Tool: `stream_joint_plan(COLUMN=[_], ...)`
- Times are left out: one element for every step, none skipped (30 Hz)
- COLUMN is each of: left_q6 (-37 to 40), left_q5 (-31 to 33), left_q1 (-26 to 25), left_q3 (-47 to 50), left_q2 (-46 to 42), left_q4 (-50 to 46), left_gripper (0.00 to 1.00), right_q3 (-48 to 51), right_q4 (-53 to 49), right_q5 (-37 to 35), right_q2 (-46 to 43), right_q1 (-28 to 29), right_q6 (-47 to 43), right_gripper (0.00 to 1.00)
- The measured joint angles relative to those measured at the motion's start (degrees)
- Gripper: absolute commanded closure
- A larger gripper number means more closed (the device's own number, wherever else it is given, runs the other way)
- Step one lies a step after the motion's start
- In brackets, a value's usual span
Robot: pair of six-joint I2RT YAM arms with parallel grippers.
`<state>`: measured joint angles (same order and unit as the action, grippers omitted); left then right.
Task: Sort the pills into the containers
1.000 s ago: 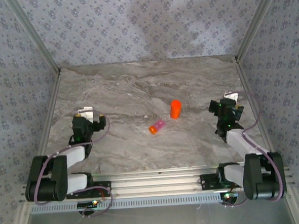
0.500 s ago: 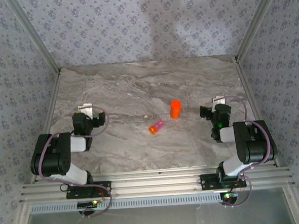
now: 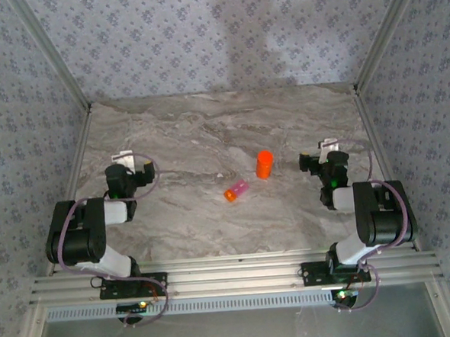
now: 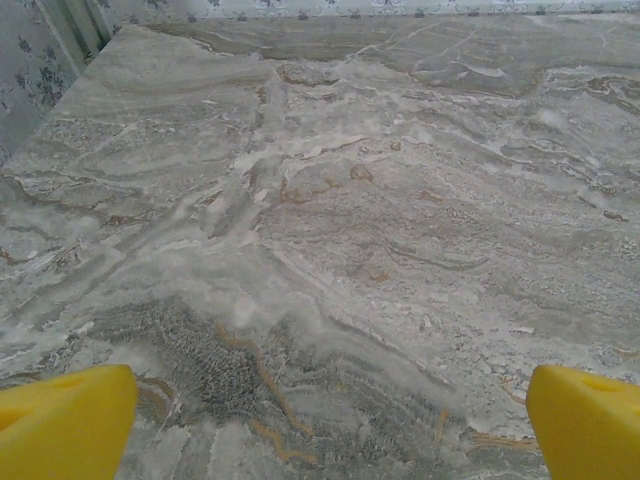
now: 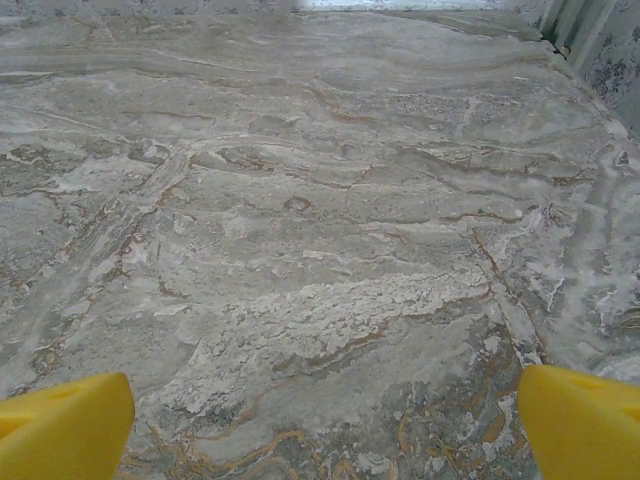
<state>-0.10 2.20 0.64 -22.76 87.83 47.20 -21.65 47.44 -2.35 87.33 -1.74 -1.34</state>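
The containers are two tiny joined translucent boxes, orange on the left and pink on the right, lying mid-table. The pills are out of view. My left gripper sits far to their left, and my right gripper far to their right. In the left wrist view the left gripper is open, its yellow fingertips at the frame's bottom corners with bare marble between them. The right gripper is open the same way, yellow fingertips wide apart over bare marble.
An opaque orange cylindrical bottle stands upright just behind and right of the containers. The marble table is boxed in by patterned walls at the back and sides, with metal rails along its edges. Both arms are folded close to their bases.
Both arms have shifted, drawing the grippers slightly toward the back, the right one also inward and down. Both stay open. The containers and bottle have not moved.
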Motion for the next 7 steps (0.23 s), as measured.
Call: stream_joint_plan(left_q6=[0.0, 0.0, 0.0, 0.0, 0.0, 0.0, 0.0], left_q5=[0.0, 0.0, 0.0, 0.0, 0.0, 0.0, 0.0], left_q1=[0.0, 0.0, 0.0, 0.0, 0.0, 0.0, 0.0], left_q3=[0.0, 0.0, 0.0, 0.0, 0.0, 0.0, 0.0], left_q2=[0.0, 0.0, 0.0, 0.0, 0.0, 0.0, 0.0], left_q4=[-0.1, -0.2, -0.3, -0.3, -0.4, -0.5, -0.5], left_gripper=[0.01, 0.01, 0.01, 0.01, 0.01, 0.01, 0.01], right_q3=[0.0, 0.0, 0.0, 0.0, 0.0, 0.0, 0.0], right_q4=[0.0, -0.1, -0.1, -0.2, -0.3, -0.4, -0.5], right_q5=[0.0, 0.1, 0.1, 0.3, 0.3, 0.3, 0.3], right_q2=[0.0, 0.0, 0.0, 0.0, 0.0, 0.0, 0.0], right_q1=[0.0, 0.0, 0.0, -0.1, -0.1, -0.1, -0.1], right_q6=[0.0, 0.0, 0.0, 0.0, 0.0, 0.0, 0.0], right_gripper=[0.0, 0.0, 0.0, 0.0, 0.0, 0.0, 0.0])
